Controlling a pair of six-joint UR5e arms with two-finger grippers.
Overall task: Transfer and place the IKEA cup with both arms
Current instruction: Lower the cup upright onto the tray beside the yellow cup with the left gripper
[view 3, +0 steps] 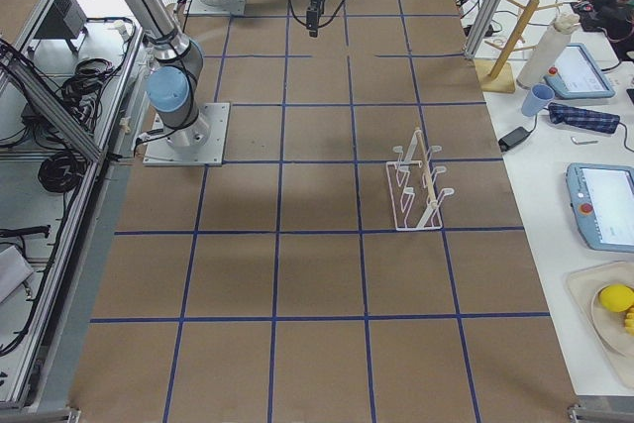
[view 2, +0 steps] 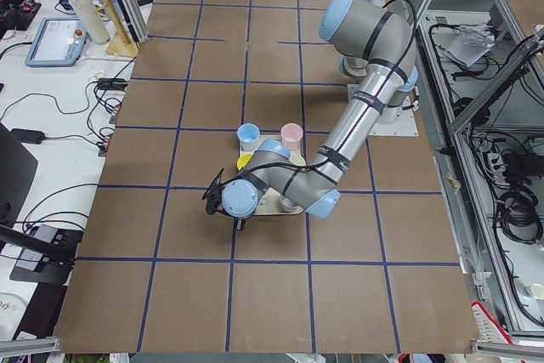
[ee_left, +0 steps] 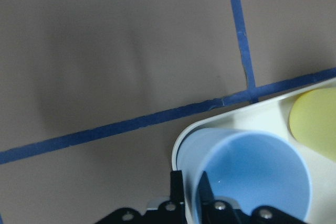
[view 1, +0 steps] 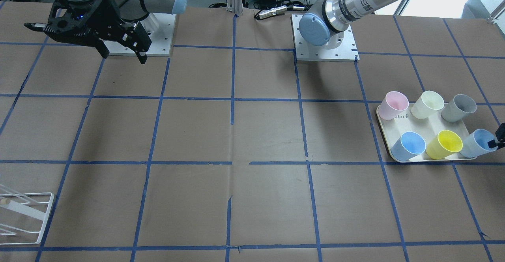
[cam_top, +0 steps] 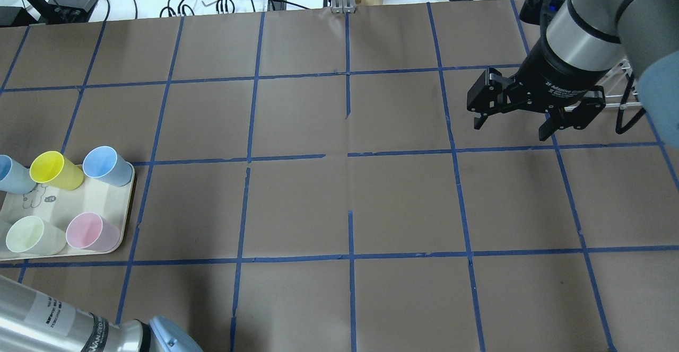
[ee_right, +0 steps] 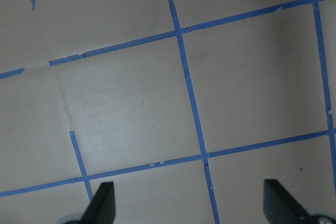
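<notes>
Left gripper (ee_left: 190, 183) – jaws pinched on wall of upright IKEA cup (ee_left: 252, 177) at tray (ee_left: 236, 116) corner, one finger inside rim. Right gripper (cam_top: 510, 129) wide open, empty – well apart, far right.

A tray (view 1: 395, 126) lies at the left end of the table (view 1: 252, 135). Six cups (view 1: 413, 146) stand on it in two rows of three. The IKEA cup (view 1: 475, 143) stands in the row farther from the robot, at the tray's outermost corner. The left gripper (ee_left: 191, 182) sits at that cup's outer side, one finger inside the rim and the other outside the wall. The right gripper (cam_top: 510, 129) hangs above the table's right half, near its arm's base. A rack (view 3: 416, 185) stands toward the right end, on the far side from the robot.
</notes>
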